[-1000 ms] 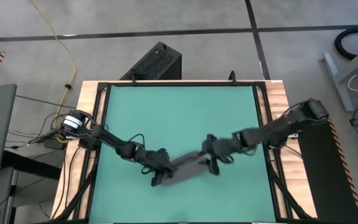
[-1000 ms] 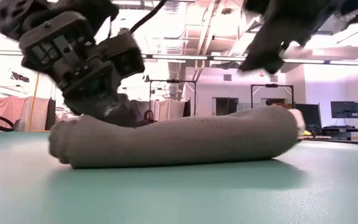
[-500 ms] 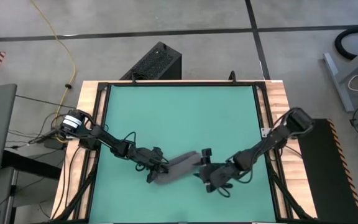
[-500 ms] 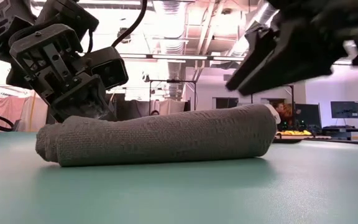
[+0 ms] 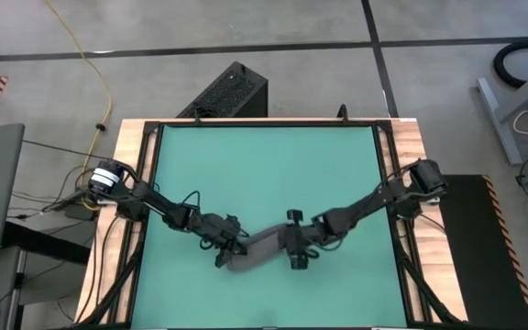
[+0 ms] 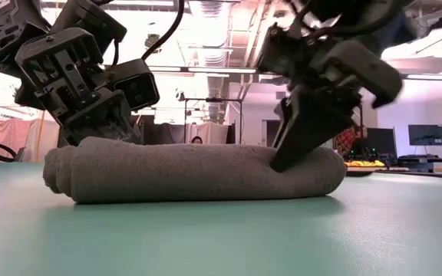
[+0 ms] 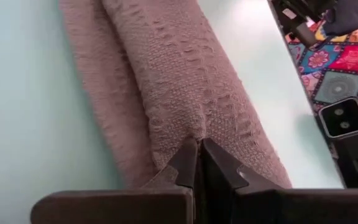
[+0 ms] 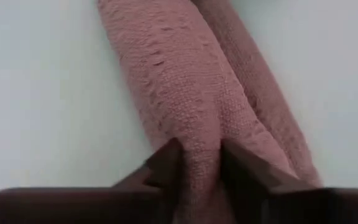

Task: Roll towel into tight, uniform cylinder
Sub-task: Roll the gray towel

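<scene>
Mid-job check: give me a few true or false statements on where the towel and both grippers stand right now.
1. The towel lies rolled up on the green table. True.
2. The left gripper is pinched shut on the towel at one end of the roll. True.
3. The right gripper hangs high above the table, clear of the cloth. False: it is down on the roll's other end, its fingers pressed into the cloth on either side of a ridge.
4. The towel is spread out flat. False: the low view shows a long grey cylinder lying on the table.
5. Both arms meet at the towel near the table's middle. True.
</scene>
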`<state>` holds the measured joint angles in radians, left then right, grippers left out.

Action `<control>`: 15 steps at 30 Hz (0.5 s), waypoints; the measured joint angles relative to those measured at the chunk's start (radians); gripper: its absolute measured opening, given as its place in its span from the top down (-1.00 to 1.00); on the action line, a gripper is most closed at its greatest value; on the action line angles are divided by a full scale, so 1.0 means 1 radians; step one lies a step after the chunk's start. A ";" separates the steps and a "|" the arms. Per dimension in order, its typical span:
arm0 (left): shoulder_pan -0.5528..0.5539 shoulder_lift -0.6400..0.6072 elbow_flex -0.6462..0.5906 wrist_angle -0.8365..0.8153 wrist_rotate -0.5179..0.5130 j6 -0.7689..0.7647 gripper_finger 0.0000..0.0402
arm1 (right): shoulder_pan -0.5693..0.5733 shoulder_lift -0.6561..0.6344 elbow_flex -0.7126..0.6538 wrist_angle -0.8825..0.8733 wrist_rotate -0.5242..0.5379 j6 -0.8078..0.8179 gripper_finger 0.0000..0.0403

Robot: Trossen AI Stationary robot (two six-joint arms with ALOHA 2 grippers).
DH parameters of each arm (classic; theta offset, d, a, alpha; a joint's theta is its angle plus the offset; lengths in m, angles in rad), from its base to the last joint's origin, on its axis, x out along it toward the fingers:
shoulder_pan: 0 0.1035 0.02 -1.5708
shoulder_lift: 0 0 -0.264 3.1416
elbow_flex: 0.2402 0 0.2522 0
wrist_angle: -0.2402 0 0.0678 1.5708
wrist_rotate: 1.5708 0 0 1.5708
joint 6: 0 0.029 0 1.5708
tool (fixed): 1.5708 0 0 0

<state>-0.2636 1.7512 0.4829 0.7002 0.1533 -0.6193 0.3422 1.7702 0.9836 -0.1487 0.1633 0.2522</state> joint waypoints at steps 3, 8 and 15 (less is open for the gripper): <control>0.018 -0.031 -0.002 -0.011 0.001 0.022 0.99 | -0.036 0.000 0.000 0.001 -0.080 0.043 0.64; 0.036 -0.078 -0.002 -0.038 0.002 0.058 0.99 | -0.090 0.000 0.000 0.003 -0.197 0.078 0.87; 0.050 -0.240 -0.002 -0.187 -0.086 0.124 0.99 | -0.168 0.000 -0.001 -0.010 -0.284 0.096 0.82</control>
<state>-0.2138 1.5110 0.4812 0.5131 0.0669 -0.4950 0.1740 1.7702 0.9825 -0.1590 -0.1209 0.3482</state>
